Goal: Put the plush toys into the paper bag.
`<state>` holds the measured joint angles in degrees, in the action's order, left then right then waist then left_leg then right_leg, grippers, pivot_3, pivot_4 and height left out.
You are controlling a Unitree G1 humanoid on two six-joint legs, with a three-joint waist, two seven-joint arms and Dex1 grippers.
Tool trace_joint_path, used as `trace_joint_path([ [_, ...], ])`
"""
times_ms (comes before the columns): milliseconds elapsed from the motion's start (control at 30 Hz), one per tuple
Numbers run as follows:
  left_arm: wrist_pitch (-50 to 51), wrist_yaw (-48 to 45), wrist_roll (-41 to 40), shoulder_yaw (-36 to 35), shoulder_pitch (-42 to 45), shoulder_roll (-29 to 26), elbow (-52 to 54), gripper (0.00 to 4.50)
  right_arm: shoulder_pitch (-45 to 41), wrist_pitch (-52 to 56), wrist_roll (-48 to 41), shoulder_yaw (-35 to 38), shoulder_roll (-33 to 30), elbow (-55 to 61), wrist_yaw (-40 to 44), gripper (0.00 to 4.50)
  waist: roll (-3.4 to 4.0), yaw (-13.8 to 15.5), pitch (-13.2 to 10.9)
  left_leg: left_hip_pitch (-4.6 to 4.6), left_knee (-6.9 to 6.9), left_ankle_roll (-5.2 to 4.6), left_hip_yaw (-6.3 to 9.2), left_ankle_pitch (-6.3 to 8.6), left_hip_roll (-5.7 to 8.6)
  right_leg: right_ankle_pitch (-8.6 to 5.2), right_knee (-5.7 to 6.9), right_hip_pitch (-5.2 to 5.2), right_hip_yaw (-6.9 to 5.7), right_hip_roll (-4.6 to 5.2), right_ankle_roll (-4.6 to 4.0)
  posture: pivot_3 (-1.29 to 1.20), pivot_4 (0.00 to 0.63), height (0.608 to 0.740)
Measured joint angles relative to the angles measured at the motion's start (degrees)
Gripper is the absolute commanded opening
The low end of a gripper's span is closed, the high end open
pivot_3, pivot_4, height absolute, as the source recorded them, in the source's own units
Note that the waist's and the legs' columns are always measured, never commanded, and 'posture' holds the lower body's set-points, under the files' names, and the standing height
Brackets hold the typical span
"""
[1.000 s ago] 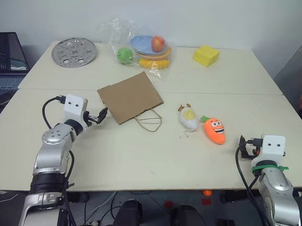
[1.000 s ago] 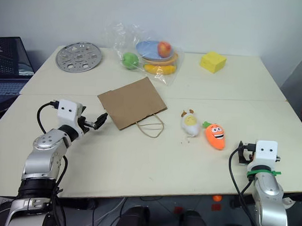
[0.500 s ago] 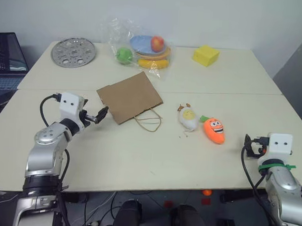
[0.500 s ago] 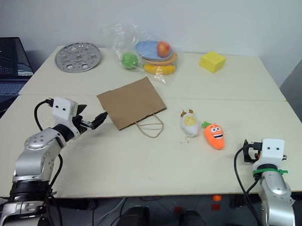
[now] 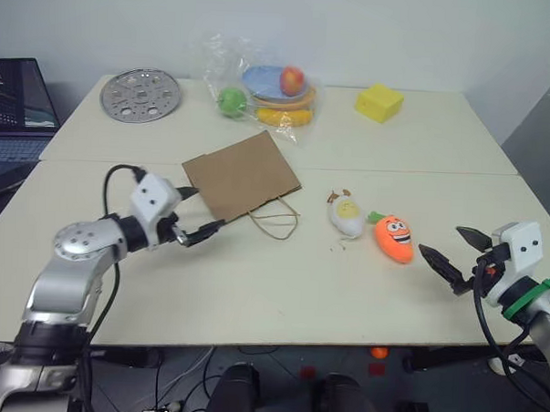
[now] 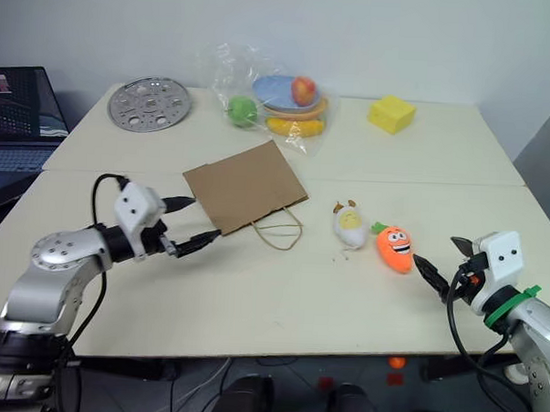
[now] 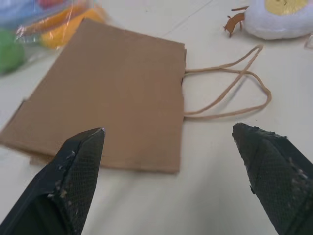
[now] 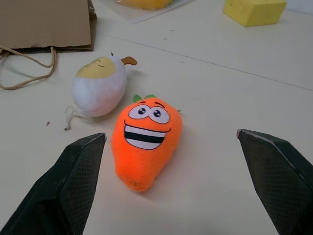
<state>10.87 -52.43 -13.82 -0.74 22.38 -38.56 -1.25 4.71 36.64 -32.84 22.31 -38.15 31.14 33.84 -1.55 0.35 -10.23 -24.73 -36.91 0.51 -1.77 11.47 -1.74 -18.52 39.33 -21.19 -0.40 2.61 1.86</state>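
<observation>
No readable text, label, brand, number or sign appears on anything.

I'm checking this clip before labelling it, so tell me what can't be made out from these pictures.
- Paper bag: it lies flat, so its mouth and inside are hidden in the head views and the left wrist view.
- Fruit in the clear plastic bag: crinkled film blurs what lies under the red and green ones.
- Laptop: cut off by the left edge of the head views.
- Carrot toy and egg toy: undersides hidden against the table.
</observation>
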Motion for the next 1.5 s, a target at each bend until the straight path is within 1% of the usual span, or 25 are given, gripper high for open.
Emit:
trace_joint_path([
  [67,-2.2,-1.5,1.4,4.2,3.4,2.6,-1.6,4.48,-1.5,2.0,-3.2,-0.4,-0.8,4.9,0.0,4.5,-0.03,0.0,0.0,-0.06,0.04,-0.01,0.02,0.0,-0.03,0.14,-0.28,0.04,-0.01,-0.04,0.03,0.0,0.15,0.74],
  [100,-3.3,-2.0,2.0,5.5,4.0,3.0,-2.5,4.48,-1.7,2.5,-4.1,-0.5,-1.2,6.0,-0.1,4.5,-0.04,-0.1,0.0,-0.07,0.05,-0.03,0.01,0.01,-0.03,0.15,-0.3,0.02,-0.02,-0.06,0.04,0.0,0.15,0.74],
  [133,-5.5,-2.5,3.9,7.4,5.5,3.6,-5.4,4.48,-1.7,3.5,-4.8,-0.5,-1.4,7.3,-0.6,4.5,-0.05,-0.2,0.0,-0.07,0.07,-0.05,-0.01,0.02,-0.02,0.16,-0.3,0.03,-0.02,-0.07,0.06,0.0,0.15,0.74],
  [267,-11.8,-2.2,8.9,11.4,10.6,7.6,-16.0,4.48,-3.3,6.0,-6.5,-1.3,-0.6,9.3,-4.2,4.5,-0.05,-0.3,0.0,-0.11,0.08,-0.05,0.03,0.02,-0.02,0.16,-0.28,-0.03,-0.03,-0.35,0.06,0.0,0.15,0.74],
  [400,-18.1,-0.9,13.1,13.6,14.4,10.3,-25.4,4.48,-2.7,6.6,-6.6,-1.6,0.7,11.7,-7.3,4.5,-0.06,-0.3,0.0,-0.13,0.08,-0.05,0.05,0.02,-0.02,0.17,-0.28,-0.03,-0.06,-0.36,0.07,0.0,0.15,0.74],
  [500,-22.5,0.1,15.0,13.9,17.4,11.8,-33.2,3.9,-0.2,6.3,-5.3,-1.3,1.4,12.3,-9.4,4.5,-0.07,-0.3,0.0,-0.14,0.07,-0.05,0.01,0.02,0.0,0.19,-0.29,-0.04,-0.09,-0.36,0.11,0.0,0.15,0.74],
  [533,-23.0,-0.1,14.9,13.9,17.9,12.1,-34.1,3.62,0.6,6.3,-5.1,-1.0,1.7,12.4,-9.7,4.5,-0.07,-0.3,0.0,-0.14,0.07,-0.05,-0.01,0.02,0.0,0.2,-0.29,-0.06,-0.09,-0.36,0.12,0.0,0.15,0.74],
  [633,-24.5,-0.8,14.7,13.8,19.2,13.3,-35.6,2.77,2.6,6.1,-4.8,-0.3,2.4,12.5,-10.4,4.5,-0.07,-0.3,0.0,-0.15,0.05,-0.05,0.0,0.02,0.0,0.2,-0.29,-0.04,-0.1,-0.36,0.14,0.0,0.15,0.74],
  [733,-26.1,-1.0,14.7,13.8,20.2,13.7,-36.6,1.82,3.3,5.4,-3.9,-0.3,2.4,12.6,-11.1,4.5,-0.06,-0.3,0.0,-0.14,0.04,-0.05,0.0,0.01,-0.01,0.21,-0.27,-0.04,-0.09,-0.37,0.14,0.0,0.15,0.74],
  [900,-25.8,-2.4,13.8,13.6,20.9,14.7,-37.7,0.25,3.2,5.1,-3.8,0.0,2.7,12.7,-11.9,4.5,-0.06,-0.4,0.0,-0.14,0.03,-0.05,0.0,0.01,-0.03,0.21,-0.26,-0.05,-0.1,-0.4,0.14,0.0,0.15,0.74],
  [933,-25.0,-3.4,12.8,12.9,21.3,15.1,-37.7,0.02,3.2,5.1,-3.8,0.0,2.7,12.7,-12.0,4.5,-0.07,-0.4,0.0,-0.14,0.03,-0.05,0.0,0.01,-0.02,0.21,-0.27,-0.05,-0.1,-0.4,0.14,0.0,0.15,0.74],
  [1033,-21.7,-6.9,9.4,11.0,23.0,15.0,-37.5,0.02,2.8,5.1,-3.9,-0.3,2.7,12.9,-12.4,4.5,-0.07,-0.4,0.0,-0.14,0.02,-0.05,0.0,0.01,-0.02,0.21,-0.27,-0.05,-0.11,-0.41,0.14,0.0,0.15,0.74],
  [1100,-16.4,-10.2,6.1,9.1,25.4,14.8,-37.1,0.02,0.8,5.3,-4.5,-1.1,2.7,12.9,-12.7,4.5,-0.07,-0.5,0.0,-0.14,-0.01,-0.05,0.0,0.01,-0.03,0.21,-0.25,-0.05,-0.11,-0.43,0.14,0.0,0.15,0.74],
  [1233,-2.2,-18.7,-2.2,6.3,29.8,13.1,-32.3,0.02,-6.2,7.2,-6.6,-3.3,3.5,12.7,-14.5,4.5,-0.07,-0.7,0.0,-0.14,-0.01,-0.05,0.02,0.0,-0.05,0.21,-0.24,-0.06,-0.12,-0.46,0.14,0.0,0.15,0.74],
  [1300,3.1,-22.2,-4.6,5.4,33.6,11.2,-31.5,0.02,-11.8,8.9,-6.9,-8.1,4.3,12.0,-15.1,4.5,-0.06,-0.9,0.0,-0.13,0.01,-0.04,0.02,-0.01,-0.07,0.21,-0.22,-0.1,-0.1,-0.51,0.13,0.0,0.15,0.74],
  [1400,6.2,-24.6,-5.7,4.6,37.0,9.6,-31.2,0.0,-17.1,10.3,-7.3,-13.4,6.8,9.9,-15.3,3.92,-0.06,-0.9,0.0,-0.14,0.03,-0.05,0.04,-0.01,-0.05,0.21,-0.21,-0.11,-0.11,-0.53,0.13,0.0,0.15,0.74],
  [1467,7.1,-25.7,-6.2,3.7,38.1,9.1,-32.2,0.0,-21.9,10.5,-6.3,-17.6,9.1,6.6,-15.5,3.28,-0.06,-0.9,0.0,-0.16,0.03,-0.05,-0.01,0.0,-0.05,0.22,-0.21,-0.16,-0.07,-0.52,0.12,0.0,0.15,0.74],
  [1500,7.6,-25.9,-6.3,3.7,38.2,9.1,-32.5,0.0,-23.9,10.5,-5.8,-19.4,10.0,5.5,-15.7,2.85,-0.06,-0.9,0.0,-0.17,0.03,-0.05,0.0,0.0,-0.03,0.22,-0.21,-0.17,-0.07,-0.49,0.12,0.0,0.15,0.74],
])
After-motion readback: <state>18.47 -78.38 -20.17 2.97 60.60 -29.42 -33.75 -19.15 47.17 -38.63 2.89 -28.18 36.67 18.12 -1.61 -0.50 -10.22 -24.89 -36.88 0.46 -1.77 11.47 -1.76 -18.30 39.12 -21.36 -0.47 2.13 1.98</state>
